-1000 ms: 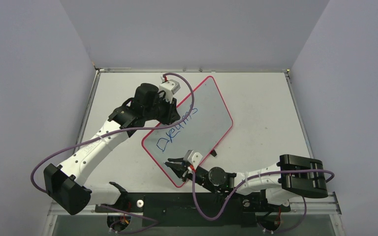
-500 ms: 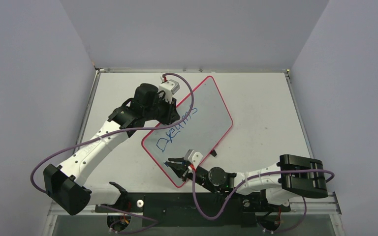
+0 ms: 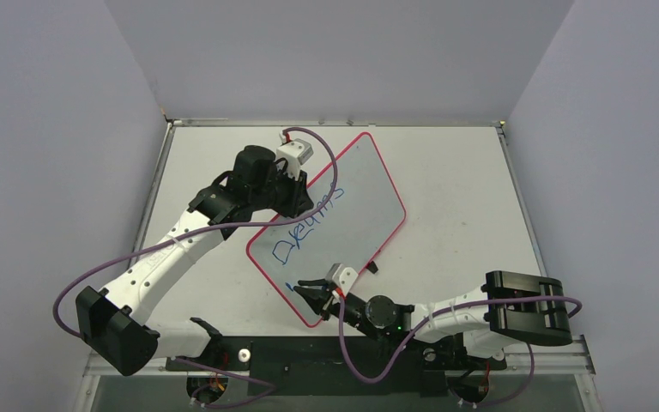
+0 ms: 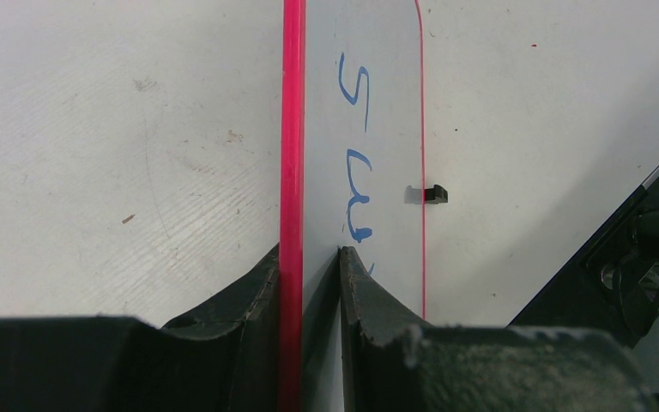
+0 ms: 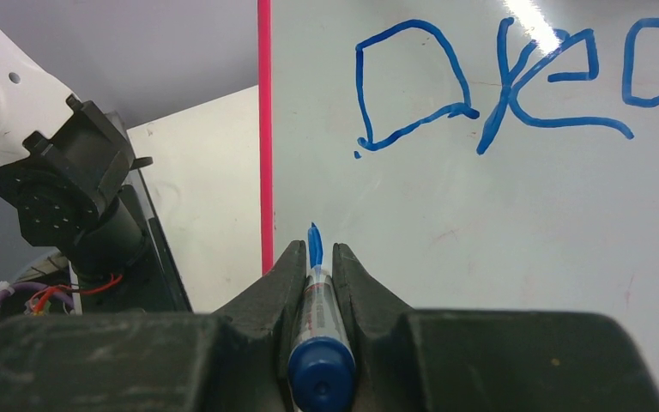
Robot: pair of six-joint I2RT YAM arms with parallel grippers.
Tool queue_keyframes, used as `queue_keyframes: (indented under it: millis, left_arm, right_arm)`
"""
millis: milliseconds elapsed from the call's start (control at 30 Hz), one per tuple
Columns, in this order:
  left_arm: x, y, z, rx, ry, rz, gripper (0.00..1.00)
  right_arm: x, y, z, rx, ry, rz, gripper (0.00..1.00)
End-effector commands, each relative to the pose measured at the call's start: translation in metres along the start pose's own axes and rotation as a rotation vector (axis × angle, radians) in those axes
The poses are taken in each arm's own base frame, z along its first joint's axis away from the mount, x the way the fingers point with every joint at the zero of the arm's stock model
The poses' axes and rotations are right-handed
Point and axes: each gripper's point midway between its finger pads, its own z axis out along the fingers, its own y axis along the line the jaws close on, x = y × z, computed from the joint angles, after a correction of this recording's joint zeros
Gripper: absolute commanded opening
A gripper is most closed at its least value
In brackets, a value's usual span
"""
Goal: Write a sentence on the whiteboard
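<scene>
pinching the red rim of the whiteboard (image 3: 360, 189) with the left gripper (image 4: 307, 257), one finger on each face, at the long edge toward the left wall. seen from above as a slanted rectangle on the table (image 3: 463, 189), one corner up near the back, the opposite corner down by the arm bases. carrying one blue line of the sentence (image 3: 309, 225), a looping "D" word running along the board (last letters hard to make out). clamping a blue marker (image 5: 319, 322) tight between the fingers of the right gripper (image 5: 315, 257), butt end toward the wrist camera, tip forward on the white surface just beside the red rim, below the "D". showing a small black clip (image 4: 433, 195) on the edge opposite the left gripper's hold.
</scene>
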Motion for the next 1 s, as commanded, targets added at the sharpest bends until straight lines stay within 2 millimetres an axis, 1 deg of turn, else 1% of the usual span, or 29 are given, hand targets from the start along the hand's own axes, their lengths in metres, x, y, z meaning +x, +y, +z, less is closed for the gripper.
queue_keyframes:
  millis: [0,133,400,533,633,767,833,967]
  left_arm:
    - [-0.039,0.019,-0.010,-0.099,-0.154,0.108,0.00]
    - [-0.038,0.018,-0.009,-0.097,-0.153,0.108,0.00]
    - [-0.038,0.018,-0.010,-0.093,-0.152,0.107,0.00]
    - [-0.037,0.018,-0.010,-0.093,-0.152,0.107,0.00]
    - [-0.037,0.018,-0.010,-0.093,-0.152,0.107,0.00]
    - [-0.037,0.019,-0.010,-0.097,-0.154,0.106,0.00]
    - [-0.037,0.019,-0.011,-0.098,-0.154,0.106,0.00]
    - [-0.036,0.019,-0.008,-0.098,-0.149,0.106,0.00]
  right_arm:
    - [0.009,-0.009,-0.002,0.042,0.031,-0.005,0.00]
    - [0.004,-0.013,0.000,0.067,0.025,-0.022,0.00]
    - [-0.030,-0.014,0.013,0.092,-0.025,-0.060,0.00]
    - [-0.041,-0.015,0.018,0.098,-0.041,-0.061,0.00]
    - [-0.039,-0.016,0.020,0.103,-0.036,-0.065,0.00]
    - [-0.027,-0.017,0.017,0.104,-0.012,-0.063,0.00]
    - [-0.018,-0.018,0.012,0.105,0.006,-0.053,0.00]
    - [-0.007,-0.021,0.002,0.117,0.025,-0.022,0.00]
